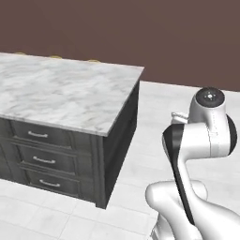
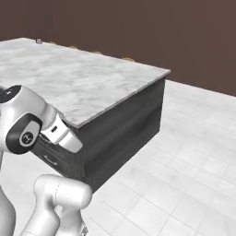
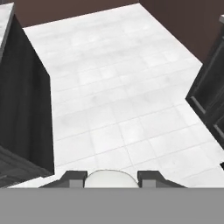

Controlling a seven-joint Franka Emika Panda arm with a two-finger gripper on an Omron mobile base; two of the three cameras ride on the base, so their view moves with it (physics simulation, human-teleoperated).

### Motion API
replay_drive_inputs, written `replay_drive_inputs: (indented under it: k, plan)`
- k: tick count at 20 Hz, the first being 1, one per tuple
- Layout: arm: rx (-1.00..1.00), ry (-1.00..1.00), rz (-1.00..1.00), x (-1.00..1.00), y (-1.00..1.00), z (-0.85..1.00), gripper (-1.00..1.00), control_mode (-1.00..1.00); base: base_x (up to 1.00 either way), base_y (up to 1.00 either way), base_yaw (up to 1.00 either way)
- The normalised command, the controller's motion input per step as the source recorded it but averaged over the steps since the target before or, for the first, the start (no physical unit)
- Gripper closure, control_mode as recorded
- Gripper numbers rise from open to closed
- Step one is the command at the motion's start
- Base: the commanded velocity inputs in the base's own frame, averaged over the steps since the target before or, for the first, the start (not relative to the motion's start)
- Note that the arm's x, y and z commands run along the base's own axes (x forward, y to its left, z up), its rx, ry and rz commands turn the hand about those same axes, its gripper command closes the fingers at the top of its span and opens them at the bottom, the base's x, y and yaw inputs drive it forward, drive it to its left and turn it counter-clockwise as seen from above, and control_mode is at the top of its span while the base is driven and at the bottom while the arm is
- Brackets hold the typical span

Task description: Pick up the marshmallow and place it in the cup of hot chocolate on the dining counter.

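Hand view is showing the gripper [image 3: 112, 177] hanging over white floor tiles [image 3: 122, 100], fingers pinching the white marshmallow. Right base view has the cup of hot chocolate [image 2: 39, 41] sitting at the dining counter's [image 2: 83, 83] far edge.

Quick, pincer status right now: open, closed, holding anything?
Pincer: closed on the marshmallow, tips apart at the bottom of the hand view, aimed at the white tiled floor.

White arm [image 1: 187, 159] folded upright, fingers [image 3: 74, 177] gripping the white marshmallow
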Motion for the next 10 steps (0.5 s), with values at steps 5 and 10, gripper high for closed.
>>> replay_drive_inputs:
  k: [5, 10]
  plan:
    - [0.00, 0.00, 0.00, 0.00, 0.00, 0.00, 1.00, 1.00, 0.55, -1.00, 0.16]
    - [0.00, 0.00, 0.00, 0.00, 0.00, 0.00, 1.00, 1.00, 0.72, -1.00, 0.17]
